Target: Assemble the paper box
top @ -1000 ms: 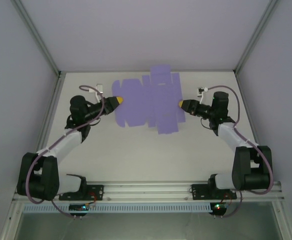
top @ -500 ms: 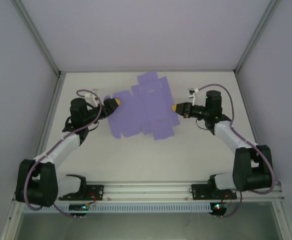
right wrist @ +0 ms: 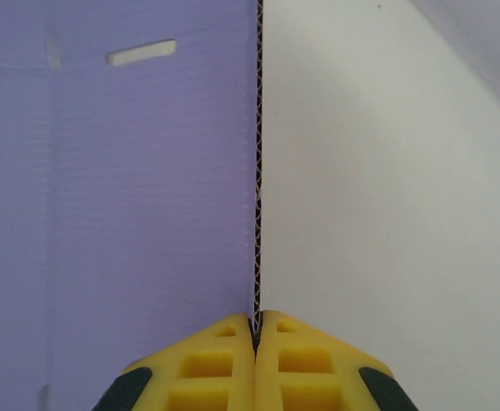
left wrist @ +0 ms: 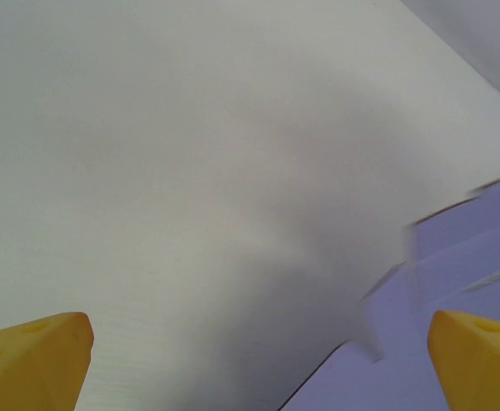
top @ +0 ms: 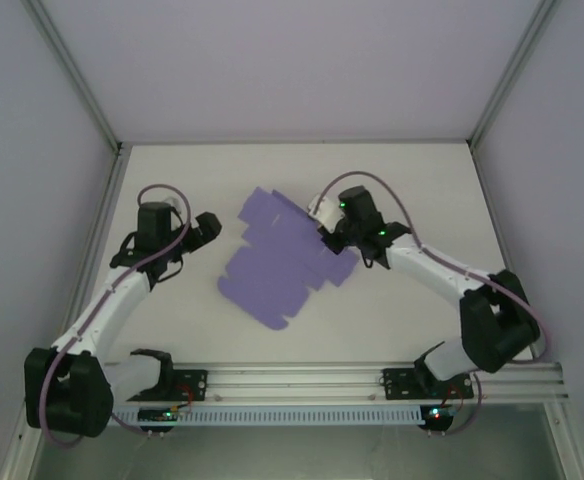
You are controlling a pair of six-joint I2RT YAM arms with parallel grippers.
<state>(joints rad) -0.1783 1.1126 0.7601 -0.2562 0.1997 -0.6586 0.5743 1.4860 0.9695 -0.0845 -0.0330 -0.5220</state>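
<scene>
Pale table (top: 392,330) (grey walls (top: 272,70) around): left jaws spread, right jaws pinching paper box (top: 282,265) edge.

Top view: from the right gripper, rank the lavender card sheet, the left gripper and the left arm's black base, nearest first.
1. Lavender card sheet: centre of the white table, its edge pinched in the right gripper.
2. Left gripper: open, just left of the sheet.
3. Left arm's black base: near-left edge.

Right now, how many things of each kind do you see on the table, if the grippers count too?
lavender paper box sheet, flat: 1
yellow-fingered grippers: 2 (left gripper, right gripper)
Total: 3
</scene>
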